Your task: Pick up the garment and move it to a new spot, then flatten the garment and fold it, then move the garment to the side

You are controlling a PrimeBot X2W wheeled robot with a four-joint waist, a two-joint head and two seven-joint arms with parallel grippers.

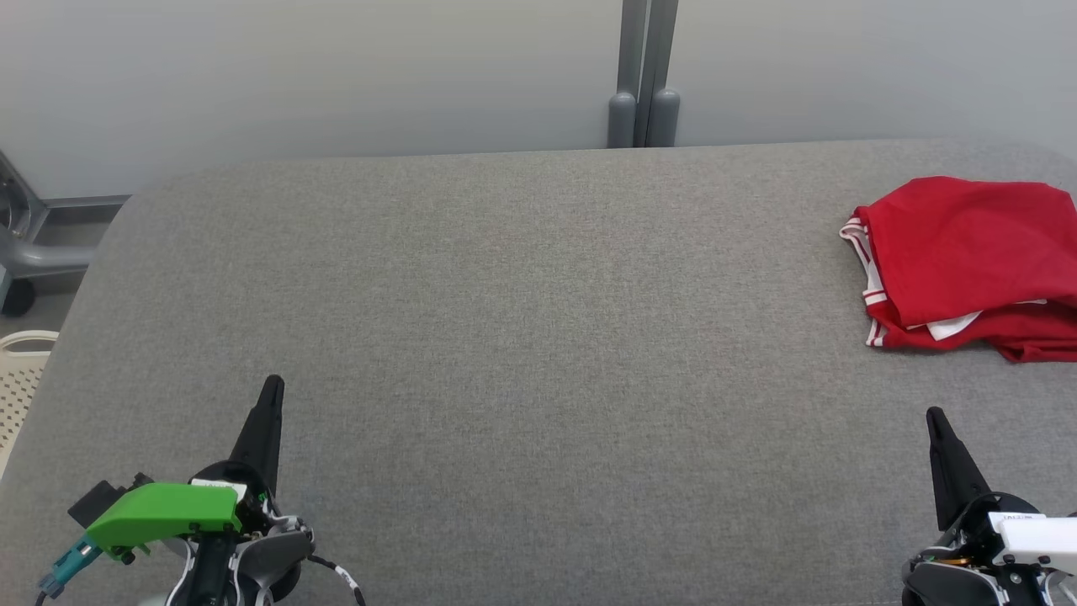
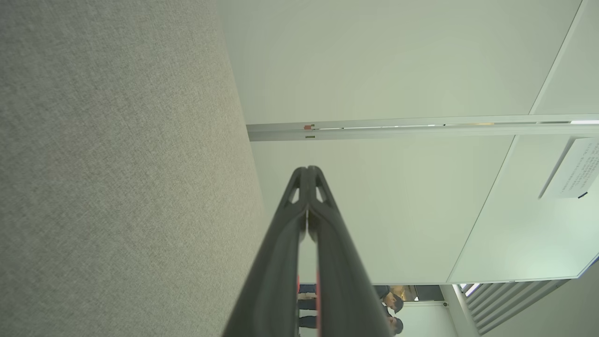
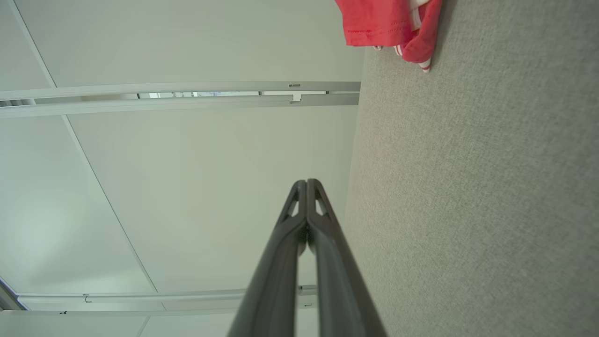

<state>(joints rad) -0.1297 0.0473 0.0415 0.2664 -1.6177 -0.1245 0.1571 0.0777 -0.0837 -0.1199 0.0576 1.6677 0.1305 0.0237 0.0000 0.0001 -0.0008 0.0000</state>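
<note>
A red fabric garment with white-striped trim (image 1: pixel 968 252) lies on a broad bench covered in grey woven cloth (image 1: pixel 522 320), at the bench's far right. It is gathered into a compact, layered heap. Its striped hem turns toward the middle of the bench and a strip of white lining shows along its near side. Its right part runs past the edge of the head view. Nothing touches it.

The left gripper (image 1: pixel 271 391) hangs over the bench's near left part, its two long dark fingers pressed together into a single point and holding nothing. A bright green plastic cover (image 1: pixel 164 509) sits on its wrist. The right gripper (image 1: pixel 932 418) hangs over the bench's near right part, its fingers likewise closed tip to tip and empty. It is on the near side of the garment and well apart from it. In the right wrist view the garment lies far ahead of the closed tips.

Behind the bench's far edge a grey double post (image 1: pixel 644 76) stands against pale wall panels. Beside the bench's left edge is the corner of a cream perforated plastic basket (image 1: pixel 21 379).
</note>
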